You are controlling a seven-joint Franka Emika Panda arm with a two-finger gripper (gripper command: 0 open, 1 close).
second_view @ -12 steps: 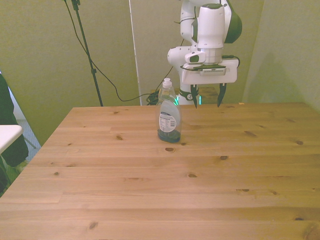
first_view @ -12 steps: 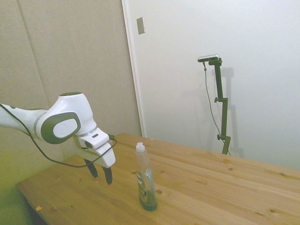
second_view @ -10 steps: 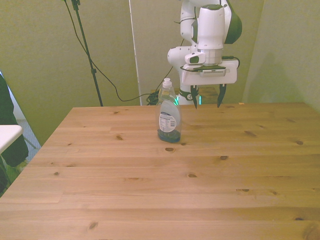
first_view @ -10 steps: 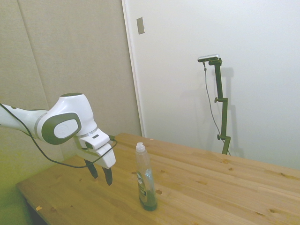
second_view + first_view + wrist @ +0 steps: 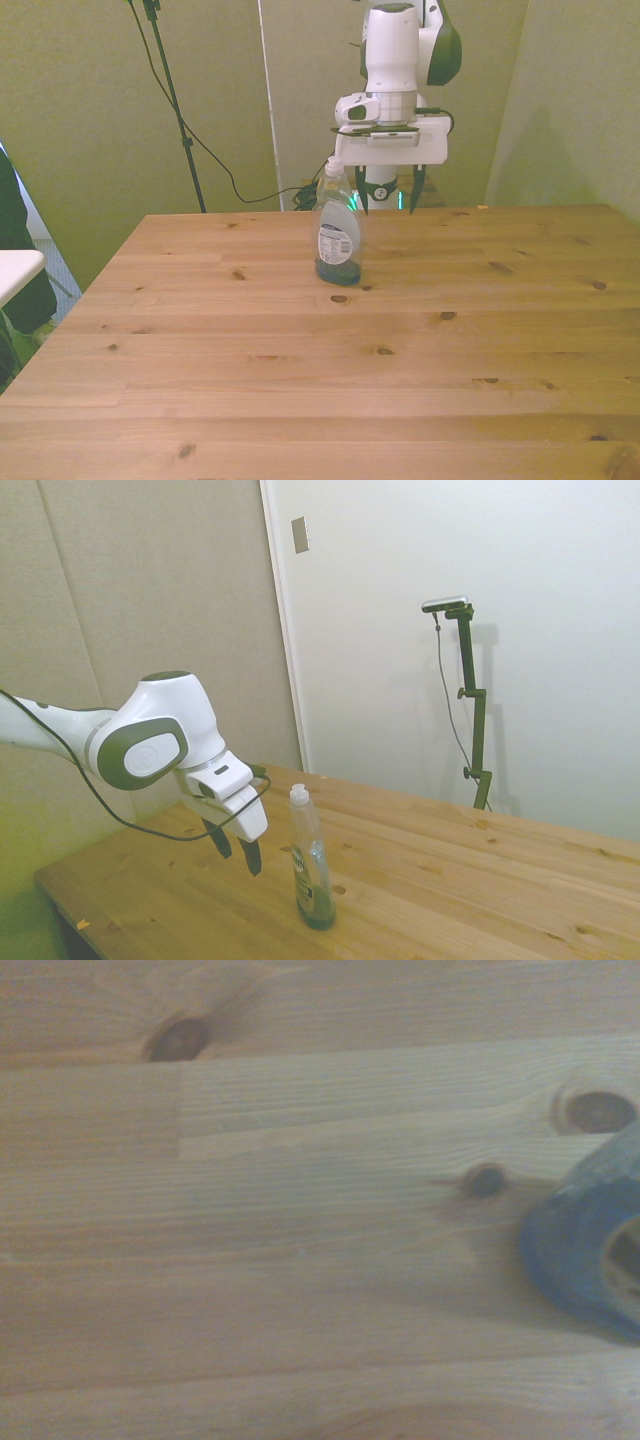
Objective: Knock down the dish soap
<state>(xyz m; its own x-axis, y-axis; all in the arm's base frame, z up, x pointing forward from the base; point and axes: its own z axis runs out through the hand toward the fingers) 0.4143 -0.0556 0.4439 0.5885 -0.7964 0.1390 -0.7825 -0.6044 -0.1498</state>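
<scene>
Presently, the dish soap [image 5: 312, 870] stands upright on the wooden table [image 5: 480, 880], at lower centre of the side view and at centre, upper half, of the front view [image 5: 337, 230]. Its white nozzle cap points straight up; green liquid fills only the lower part, and a small label faces the front camera.

The white arm enters the side view from the left edge, its rounded wrist housing at middle left, the hand angled downward and toward the bottle. The gripper [image 5: 238, 848] hangs above the table surface, just left of the bottle in the side view, with a clear gap between them. In the front view the gripper [image 5: 388, 198] sits just to the right of the bottle's neck, behind it, at about cap-to-shoulder height. Its 2 dark fingers point down and stand spread apart, with nothing between them.

The wrist view shows bare pine planks with dark knots and, at the right edge, a blurred blue-green curved form [image 5: 590, 1250], apparently the bottle seen from above; detail cannot be resolved.
</scene>
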